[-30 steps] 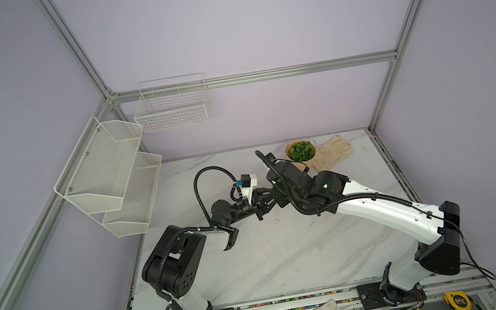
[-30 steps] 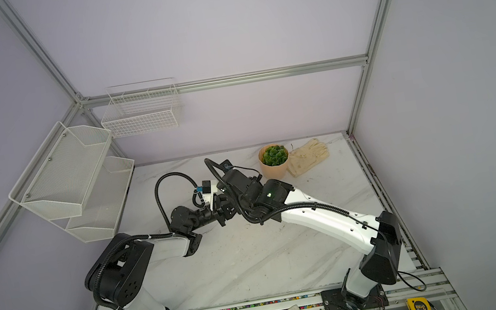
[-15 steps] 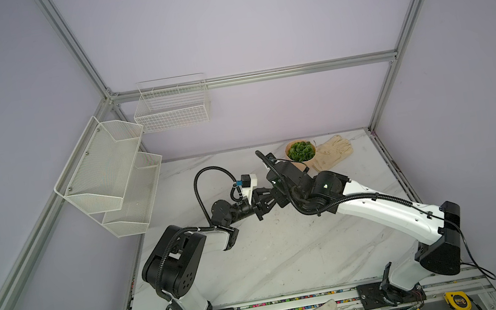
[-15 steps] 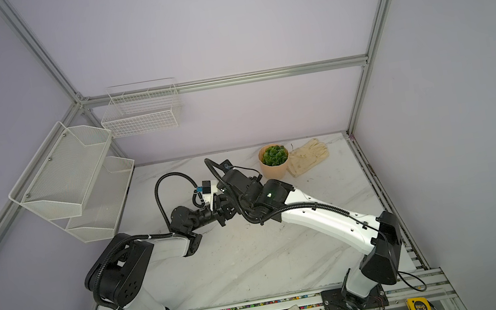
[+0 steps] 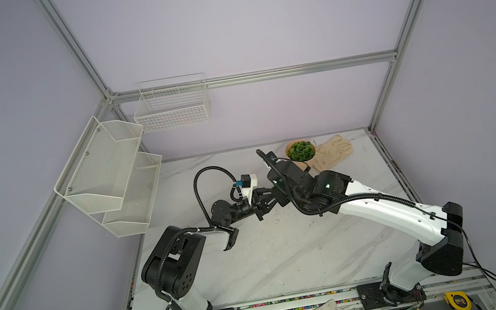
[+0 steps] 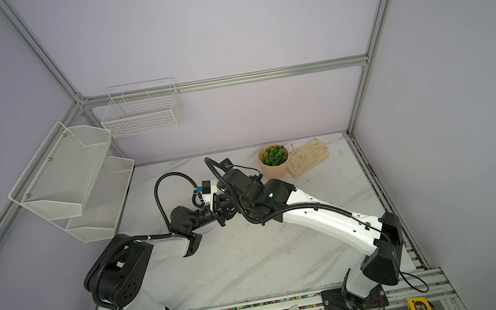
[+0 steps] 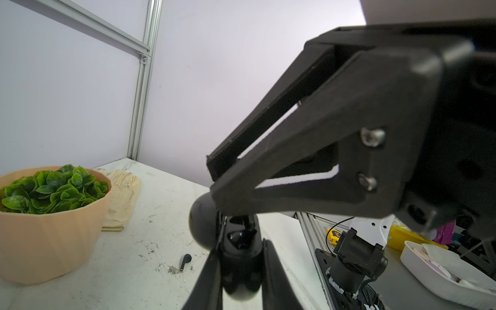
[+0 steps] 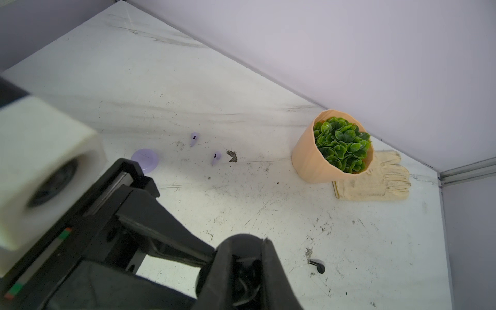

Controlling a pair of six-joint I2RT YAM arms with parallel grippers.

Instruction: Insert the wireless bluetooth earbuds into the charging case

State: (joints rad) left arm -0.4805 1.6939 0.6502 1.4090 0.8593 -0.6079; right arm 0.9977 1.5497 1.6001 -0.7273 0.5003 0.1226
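My left gripper [image 7: 240, 249] is shut on an open black charging case [image 7: 243, 268] and holds it above the table, its round lid [image 7: 201, 225] hanging to one side. My right gripper [image 7: 216, 200] is shut, and its tips reach into the case's mouth. Something dark and glossy sits inside the case; I cannot tell whether it is pinched. One black earbud [image 8: 317, 265] lies loose on the marble table [image 8: 268, 188]. Two lilac earbuds [image 8: 194, 138] [image 8: 216, 157] lie next to a closed lilac case [image 8: 145, 160]. In both top views the grippers meet mid-table [image 5: 265, 200].
A peach pot with a green plant [image 8: 314, 161] stands at the back. A cream glove [image 8: 375, 183] lies beside it. A brown debris bit [image 8: 232, 156] sits by one lilac earbud. White wire shelves [image 5: 109, 181] and a basket [image 5: 171, 107] hang on the walls.
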